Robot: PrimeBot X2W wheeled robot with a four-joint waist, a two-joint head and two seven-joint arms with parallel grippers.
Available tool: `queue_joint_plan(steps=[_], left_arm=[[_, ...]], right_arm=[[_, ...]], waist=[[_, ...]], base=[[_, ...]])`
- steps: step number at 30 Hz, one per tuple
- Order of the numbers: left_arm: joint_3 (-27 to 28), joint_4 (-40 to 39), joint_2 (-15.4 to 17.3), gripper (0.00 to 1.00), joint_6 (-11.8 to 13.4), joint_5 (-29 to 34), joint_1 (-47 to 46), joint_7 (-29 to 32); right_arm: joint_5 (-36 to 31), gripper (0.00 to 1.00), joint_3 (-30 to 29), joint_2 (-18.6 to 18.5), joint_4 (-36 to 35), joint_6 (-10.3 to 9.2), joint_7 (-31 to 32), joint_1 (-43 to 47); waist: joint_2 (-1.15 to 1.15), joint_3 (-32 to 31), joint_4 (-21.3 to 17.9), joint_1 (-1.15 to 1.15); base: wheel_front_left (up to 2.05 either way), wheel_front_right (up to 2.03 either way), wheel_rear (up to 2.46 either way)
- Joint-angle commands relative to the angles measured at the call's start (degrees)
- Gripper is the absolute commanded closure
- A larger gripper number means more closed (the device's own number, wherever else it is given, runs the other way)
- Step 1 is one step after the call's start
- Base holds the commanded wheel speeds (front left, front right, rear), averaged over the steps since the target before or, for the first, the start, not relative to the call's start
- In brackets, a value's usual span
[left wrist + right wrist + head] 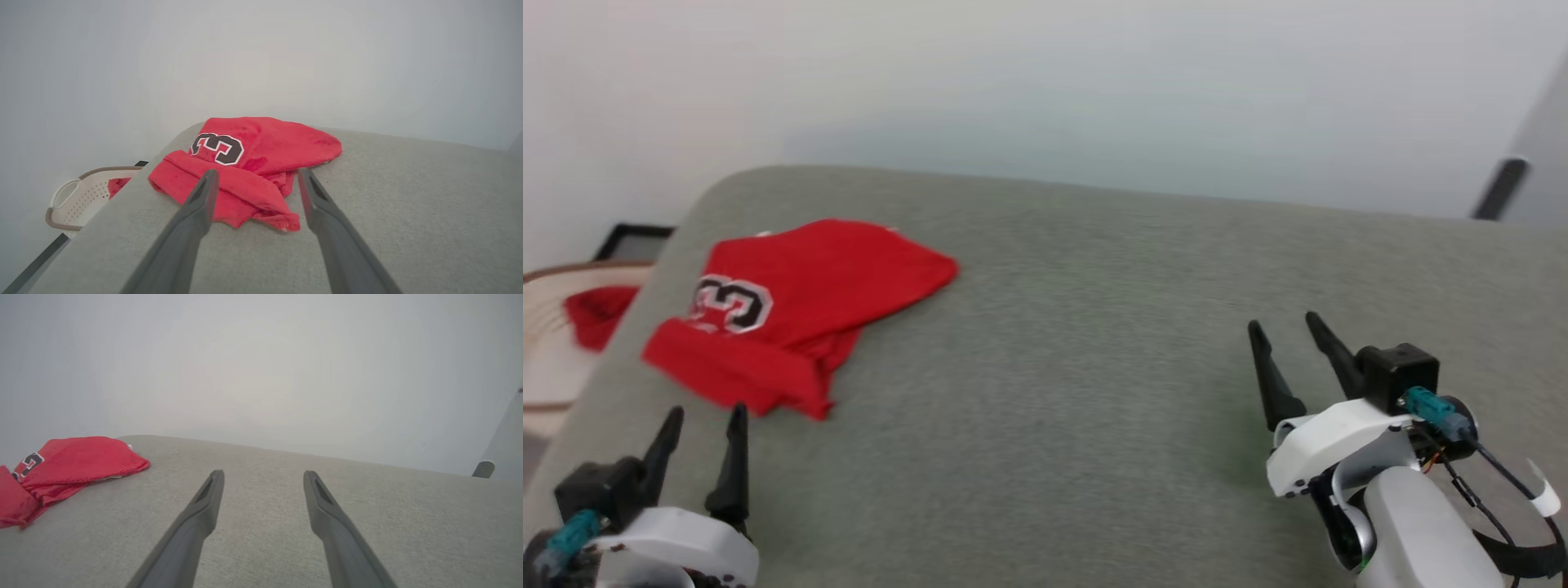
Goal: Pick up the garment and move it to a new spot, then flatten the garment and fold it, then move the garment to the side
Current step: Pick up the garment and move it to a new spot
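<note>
Garment (792, 302): crumpled red heap (black number facing up) near the left edge of the grey surface (1094, 367)
Left gripper (707, 409): fingers spread wide, empty, just short of the heap
Right gripper (1282, 321): fingers spread wide, empty, well apart from the heap
Basket (77, 200): beside the surface, red cloth inside

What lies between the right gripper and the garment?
Just bare grey fabric surface runs from the right gripper to the garment; the head view shows the whole stretch.
</note>
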Motion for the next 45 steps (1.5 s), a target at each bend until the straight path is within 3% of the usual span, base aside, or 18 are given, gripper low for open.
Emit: queue_joint_plan(steps=[1,14,20,29,39,45], left_arm=[[0.4,0.4,-0.3,0.0,0.2,0.6,0.5,0.0],[3.4,0.7,-2.9,0.0,2.1,1.7,3.3,0.0],[8.9,-3.4,-5.1,0.0,3.8,0.5,7.4,0.0],[14.4,-8.2,-8.5,0.0,3.8,1.1,12.1,0.0],[14.1,-9.2,-9.8,0.0,2.6,3.0,11.4,0.0],[8.4,-6.8,-5.1,0.0,0.6,6.0,4.5,0.4]], right_arm=[[0.7,0.0,0.8,0.1,0.3,0.04,-0.3,0.1],[5.2,0.0,8.7,0.1,1.4,0.04,-0.3,-1.3],[9.0,0.0,16.5,0.0,2.9,0.03,-0.2,-5.3],[15.1,0.0,26.2,0.0,5.5,0.03,-0.2,-10.9],[14.9,0.0,25.5,0.0,5.6,0.03,-0.2,-10.0],[11.2,0.0,17.4,0.0,1.5,0.03,-0.2,-5.1]], waist=[[0.0,-0.6,6.3,0.0],[0.0,-1.9,21.0,0.0],[0.0,0.3,22.7,0.0],[0.0,2.0,23.6,0.0],[0.0,2.0,23.2,0.0],[0.0,1.5,21.9,0.0]], base=[[0.0,0.0,0.0],[0.0,0.0,0.0],[0.0,0.0,0.0],[-0.09,-0.09,-0.09],[-0.04,-0.04,-0.04],[0.0,0.0,0.0]])
